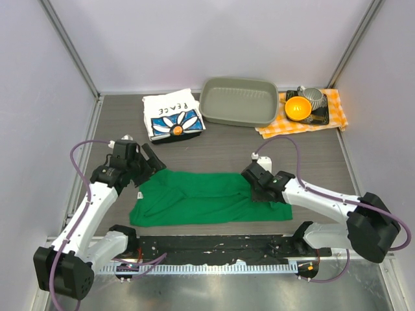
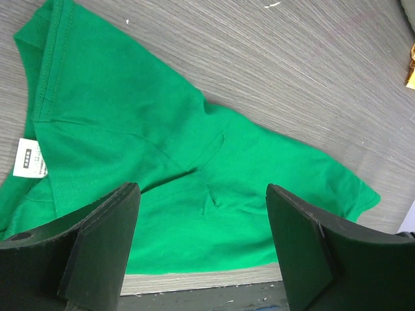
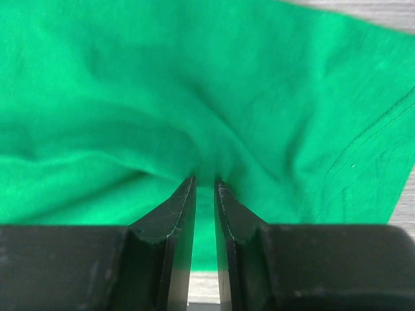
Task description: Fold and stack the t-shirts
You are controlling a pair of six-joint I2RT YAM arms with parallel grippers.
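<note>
Right wrist view: the nearly closed jaws of the right gripper point(image 3: 204, 180) are empty, just above the green t-shirt. The left gripper point(image 2: 201, 194) is held spread wide over the shirt's label end, with nothing gripped. The shirt is spread across the near middle of the table point(image 1: 227, 146). Farther back, the folded white t-shirt point(image 1: 172, 115) is set just left of a grey tray point(image 1: 237, 103).

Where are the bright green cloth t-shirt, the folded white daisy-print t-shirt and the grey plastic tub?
bright green cloth t-shirt point(image 1: 201, 197): top external view, middle of its body.
folded white daisy-print t-shirt point(image 1: 174, 122): top external view, on the daisy print.
grey plastic tub point(image 1: 237, 102): top external view, bare floor.
</note>
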